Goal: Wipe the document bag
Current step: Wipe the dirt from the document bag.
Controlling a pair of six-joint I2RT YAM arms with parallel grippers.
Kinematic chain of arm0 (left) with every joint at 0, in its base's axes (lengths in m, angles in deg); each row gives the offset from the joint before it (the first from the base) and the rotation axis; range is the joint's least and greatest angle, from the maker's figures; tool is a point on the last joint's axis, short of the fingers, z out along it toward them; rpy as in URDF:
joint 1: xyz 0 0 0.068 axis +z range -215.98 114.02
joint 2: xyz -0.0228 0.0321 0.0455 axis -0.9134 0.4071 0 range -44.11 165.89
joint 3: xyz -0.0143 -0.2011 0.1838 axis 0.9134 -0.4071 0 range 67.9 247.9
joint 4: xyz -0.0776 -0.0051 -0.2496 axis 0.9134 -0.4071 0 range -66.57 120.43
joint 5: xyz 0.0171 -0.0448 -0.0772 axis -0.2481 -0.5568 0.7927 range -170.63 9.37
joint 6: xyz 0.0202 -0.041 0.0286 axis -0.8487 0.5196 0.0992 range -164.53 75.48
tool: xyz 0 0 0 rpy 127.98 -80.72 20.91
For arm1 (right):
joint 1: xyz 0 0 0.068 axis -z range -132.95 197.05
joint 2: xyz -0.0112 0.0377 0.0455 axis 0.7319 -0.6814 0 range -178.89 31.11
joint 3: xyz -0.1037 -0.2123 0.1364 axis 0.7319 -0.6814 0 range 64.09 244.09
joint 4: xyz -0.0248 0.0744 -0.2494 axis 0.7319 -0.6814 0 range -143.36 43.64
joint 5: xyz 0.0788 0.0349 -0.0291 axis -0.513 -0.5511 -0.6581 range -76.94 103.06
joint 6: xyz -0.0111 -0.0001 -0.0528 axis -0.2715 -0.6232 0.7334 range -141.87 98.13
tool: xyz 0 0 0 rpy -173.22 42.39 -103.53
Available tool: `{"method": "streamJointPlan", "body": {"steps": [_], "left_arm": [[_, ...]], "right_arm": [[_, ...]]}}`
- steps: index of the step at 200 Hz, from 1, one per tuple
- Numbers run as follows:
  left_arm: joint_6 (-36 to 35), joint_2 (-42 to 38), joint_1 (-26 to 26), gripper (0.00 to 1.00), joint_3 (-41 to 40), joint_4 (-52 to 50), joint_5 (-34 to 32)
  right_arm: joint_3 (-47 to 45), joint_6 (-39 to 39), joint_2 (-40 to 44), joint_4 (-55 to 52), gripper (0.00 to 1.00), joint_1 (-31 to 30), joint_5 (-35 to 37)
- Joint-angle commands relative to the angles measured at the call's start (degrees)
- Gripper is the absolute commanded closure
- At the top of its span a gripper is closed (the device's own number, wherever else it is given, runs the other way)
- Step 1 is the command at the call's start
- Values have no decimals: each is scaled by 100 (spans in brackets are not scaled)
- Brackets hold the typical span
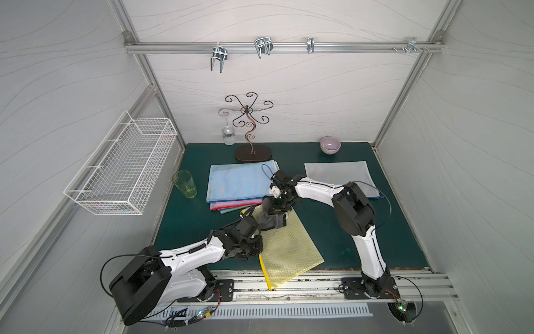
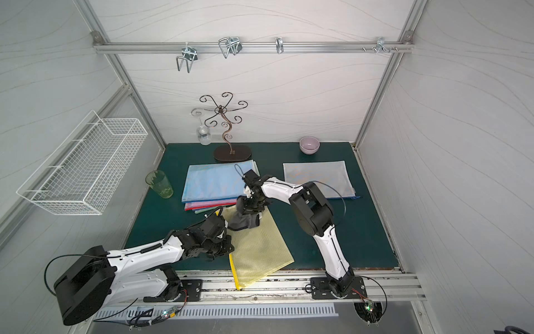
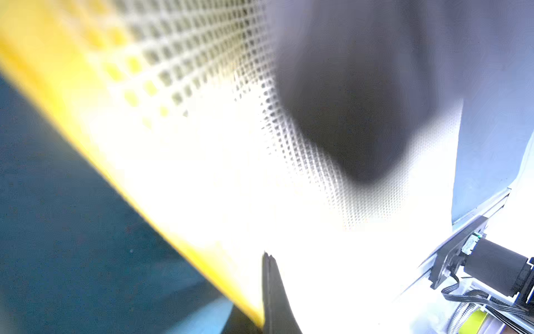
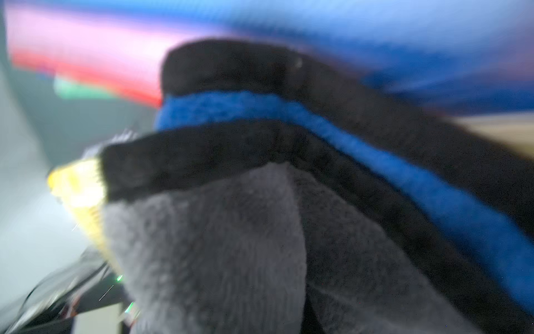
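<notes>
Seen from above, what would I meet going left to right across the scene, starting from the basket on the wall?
White wire basket, green glass, blue-topped stack of bags, pale mesh bag.

**Left arm** (image 1: 187, 256): white moulded shells on the links and black housings at the joints, with one large rounded black housing at the elbow. A ribbed black sleeve (image 1: 198, 248) lies along the white forearm shell. A thin black left cable loop (image 1: 103, 271) stands clear of the large housing. Small dark screws dot the shells.

**Right arm** (image 1: 371, 254): matching white shells and black housings, with a thin black right cable loop (image 1: 388, 204).

**Mounts:** each arm sits on a flat black base plate (image 1: 225, 289) with bright screw heads. Red and black wires (image 1: 390, 293) leave the right base.

**Left gripper** (image 1: 255, 251) and **right gripper** (image 1: 276, 209): black. A small white block (image 1: 274, 190) sits at the right wrist.
</notes>
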Motion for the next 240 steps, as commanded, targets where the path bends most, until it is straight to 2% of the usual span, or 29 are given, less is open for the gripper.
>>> {"method": "streamJointPlan", "body": {"steps": [1, 15, 33, 66, 83, 90, 103, 117, 141, 152, 162, 172, 186, 205, 227, 240], "left_arm": [[-88, 9, -28, 100, 68, -226, -96], [-110, -18, -8, 100, 108, -272, -175], [-108, -12, 44, 100, 136, -228, -237], [-37, 57, 183, 100, 199, -51, -451], [79, 106, 287, 100, 175, 143, -543], [162, 134, 343, 100, 131, 270, -562], [326, 182, 453, 100, 28, 518, -565], [409, 222, 536, 100, -25, 683, -567], [407, 270, 626, 100, -68, 730, -509], [388, 220, 626, 100, -79, 700, -507], [375, 158, 636, 100, -90, 663, -523], [362, 109, 635, 100, -79, 623, -541], [360, 85, 646, 100, -79, 606, -548], [370, 89, 648, 100, -64, 629, -538], [379, 68, 653, 100, -10, 578, -543], [397, 12, 659, 100, 0, 535, -572]], "right_arm": [[-523, 277, 876, -1167, 100, 457, 2609], [-933, 552, 1572, -1228, 100, 416, 2610], [-1307, 929, 2147, -1263, 100, 158, 1475], [-1718, 1079, 1980, -1196, 100, -698, -931], [-2082, 760, 1745, -631, 100, -966, -1665], [-2116, 716, 1587, -544, 100, -1053, -1761], [-2153, 676, 1344, -578, 100, -1085, -1611], [-2316, 522, 1350, -780, 100, -862, -921], [-2742, 179, 2016, -1700, 100, -55, 1634], [-2833, 151, 2501, -1996, 100, 162, 2515], [-2737, 238, 2824, -2229, 100, 150, 2872], [-2494, 372, 2976, -2364, 100, -48, 2884], [-2054, 663, 2829, -2327, 100, -504, 2145], [-1631, 880, 2262, -1876, 100, -1001, 368], [-1529, 683, 1700, -1193, 100, -1288, -1137], [-1671, 411, 1475, -834, 100, -1301, -1592]]}}
